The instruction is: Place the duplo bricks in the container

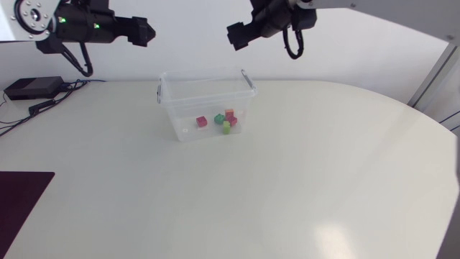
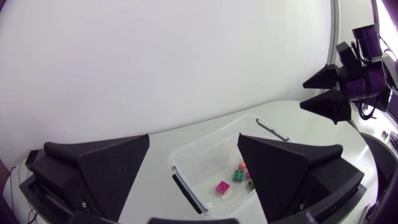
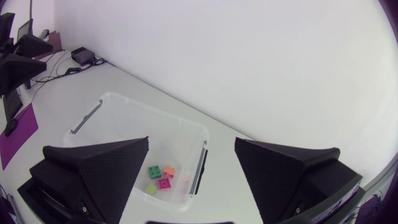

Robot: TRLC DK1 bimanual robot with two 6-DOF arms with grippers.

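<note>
Hanging high over the table, the left gripper (image 2: pixel 194 137) has its jaws spread wide with nothing between them. The clear container (image 2: pixel 202 155) sits below and just ahead of the gap. The duplo bricks (image 2: pixel 222 187) lie on the container's floor, close beside one finger. The right gripper (image 3: pixel 192 141) is likewise agape and empty. The container lies beneath the space between its fingers, with the bricks bunched by one finger's edge.

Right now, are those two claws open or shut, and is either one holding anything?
Left gripper: open, holding nothing.
Right gripper: open, holding nothing.
</note>
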